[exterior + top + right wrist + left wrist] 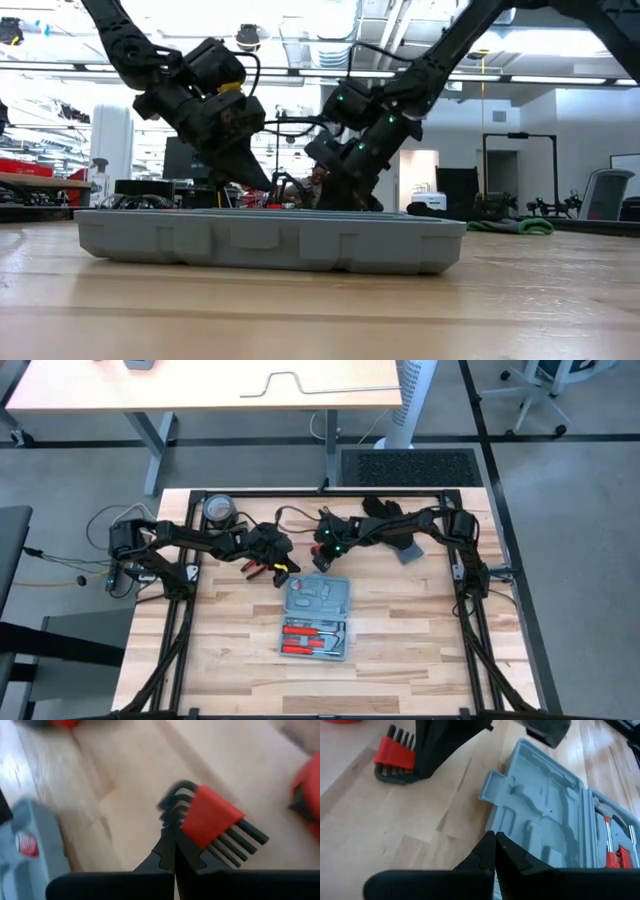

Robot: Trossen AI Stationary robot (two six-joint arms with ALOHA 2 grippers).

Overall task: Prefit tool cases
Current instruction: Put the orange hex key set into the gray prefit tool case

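You are working on a pale wooden bench (400,650) with a black frame along its edges, standing on a grey floor; a second light table (200,385) sits beyond the far edge. The low view looks across into a bright room with ceiling lights and dark equipment along the back wall.

The tool case (318,618) lies open and flat near the middle of the bench, its empty grey half towards the far edge and the half holding red-handled tools towards the near edge.

Only your wrist views show the hex key set (210,820) in its red holder, lying on bare wood just beyond the case's far edge. The left gripper (494,851) has its fingers pressed together over the case's empty half. The right gripper (174,851) is also pressed together, its tips at the hex key set.

A red label (27,844) shows on the case, but its writing cannot be read. A tape roll (217,510) sits near the far left corner.
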